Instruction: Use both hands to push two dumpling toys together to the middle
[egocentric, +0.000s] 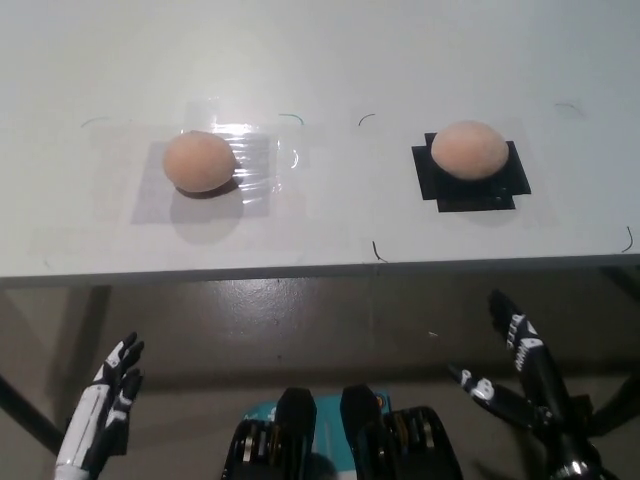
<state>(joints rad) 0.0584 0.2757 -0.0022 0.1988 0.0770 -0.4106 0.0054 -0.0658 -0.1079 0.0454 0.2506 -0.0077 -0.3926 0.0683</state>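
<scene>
Peach dumpling toys lay well apart on the white table: left dumpling, right dumpling. Left hand and right hand hung open near, below the table edge; pushing seemingly hadn't begun, so both needed raising outside the toys.

I lose my left hand at the bottom edge below its fingers; my right hand likewise. The counter runs off, seemingly on three sides.
</scene>
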